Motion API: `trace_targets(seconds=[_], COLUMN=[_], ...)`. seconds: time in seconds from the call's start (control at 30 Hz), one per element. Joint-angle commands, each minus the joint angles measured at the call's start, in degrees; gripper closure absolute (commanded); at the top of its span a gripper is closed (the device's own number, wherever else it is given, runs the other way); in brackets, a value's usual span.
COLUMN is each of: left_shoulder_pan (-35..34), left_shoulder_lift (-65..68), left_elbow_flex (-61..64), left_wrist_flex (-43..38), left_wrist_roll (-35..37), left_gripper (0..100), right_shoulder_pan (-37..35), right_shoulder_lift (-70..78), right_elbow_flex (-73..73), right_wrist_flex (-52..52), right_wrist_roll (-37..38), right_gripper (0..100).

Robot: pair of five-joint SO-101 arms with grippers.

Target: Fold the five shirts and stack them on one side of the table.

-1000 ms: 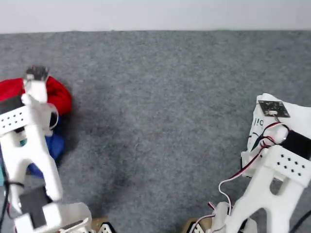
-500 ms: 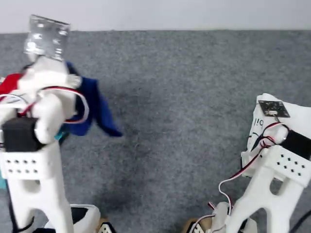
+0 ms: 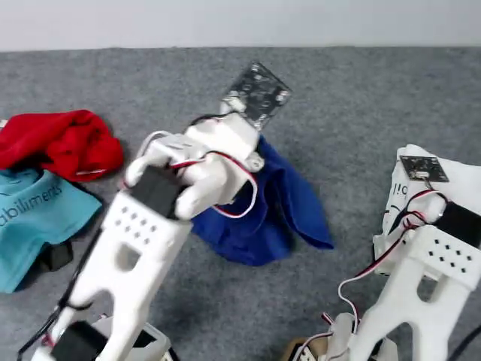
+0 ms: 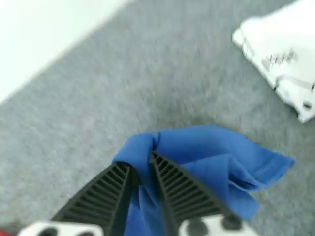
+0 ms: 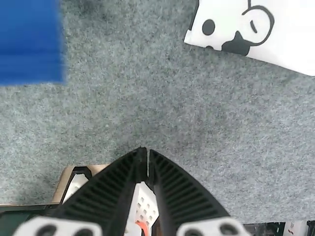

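Left hand clamps blue shirt. Right hand closed, empty. Ahead of it, white shirt, black print cut off.

The counter has a grey, fuzzy top, like a carpet. Behind its far edge stands a plain white wall. At the near edge, a small light-brown piece peeks out.

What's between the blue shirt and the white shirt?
Just bare grey mat, as the high view shows, from the blue shirt to the white shirt.
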Motion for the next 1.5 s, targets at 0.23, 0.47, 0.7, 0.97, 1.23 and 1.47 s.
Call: trace_targets(seconds=[0.23, 0.47, 0.7, 0.97, 1.23, 1.47], left_shoulder_pan=[0.5, -2.3, -8.9, -8.9, 8.1, 15.8], left_shoulder_lift=[1.9, 0.7, -10.7, -13.1, -7.5, 8.1], left_elbow_flex=[-1.8, -2.8, -4.6, -1.9, 9.9, 8.1], left_wrist_flex=[7.8, 14.9, 15.6, 20.7, 10.0, 4.3], left_wrist_roll=[2.7, 3.1, 3.1, 2.7, 2.8, 2.8], left_gripper=[79, 80, 80, 80, 80, 79], right_shoulder_pan=[-0.1, -2.0, -12.3, -13.8, -0.1, 6.3], right_shoulder_lift=[-0.8, -0.8, -0.7, -0.7, -0.7, -0.7], right_elbow_flex=[-0.2, -0.2, -0.2, -0.3, -0.3, -0.3], right_wrist_flex=[2.3, 2.2, 2.2, -0.3, -0.1, 0.1], right_wrist_roll=[-0.2, -0.2, -0.5, -0.4, -0.1, -0.1], right_gripper=[99.0, 99.0, 99.0, 99.0, 99.0, 99.0])
